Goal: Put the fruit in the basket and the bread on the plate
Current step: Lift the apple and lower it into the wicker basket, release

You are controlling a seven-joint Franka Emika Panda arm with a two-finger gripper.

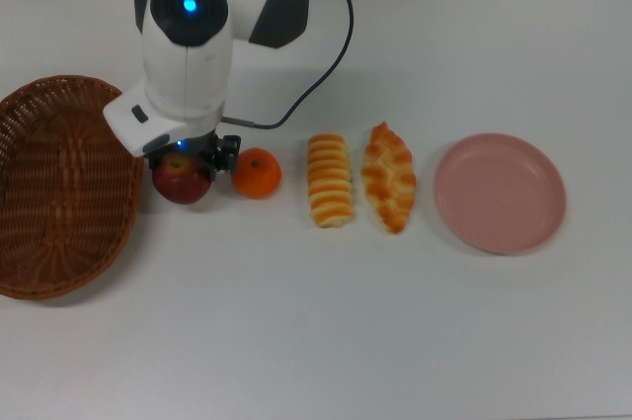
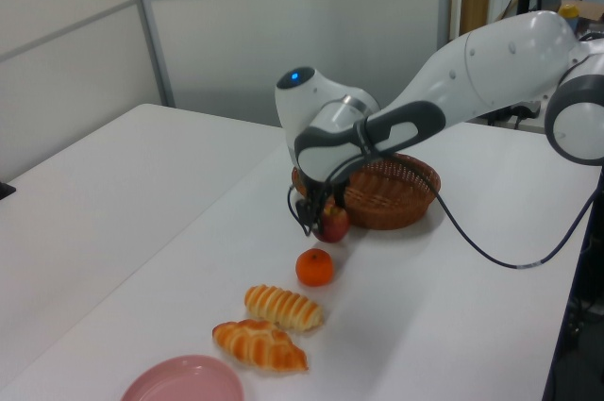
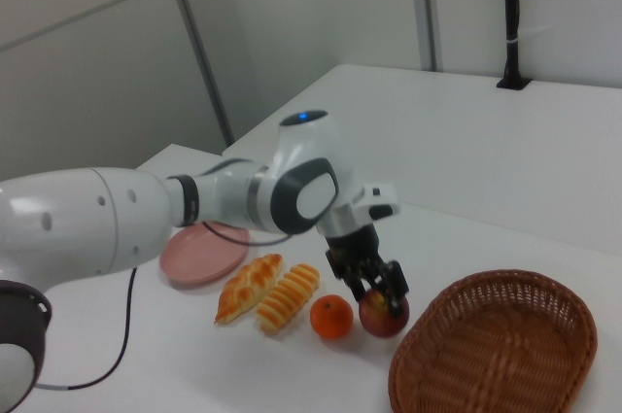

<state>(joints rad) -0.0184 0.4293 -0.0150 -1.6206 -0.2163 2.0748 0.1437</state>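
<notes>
Dark red, smooth and round, the apple sits clamped between the black fingers of the gripper, which close on its upper half; in the right view it appears just clear of the white tabletop, though contact cannot be ruled out. Just beside the gripper, on the top view's right, rests the glossy orange tangerine, not touching the apple. Further to the top view's right lie the ridged, striped loaf and the braided, pointed pastry, side by side, then the flat round pink plate. On the gripper's other side, at the top view's left, stands the oval woven wicker basket, near the apple.
</notes>
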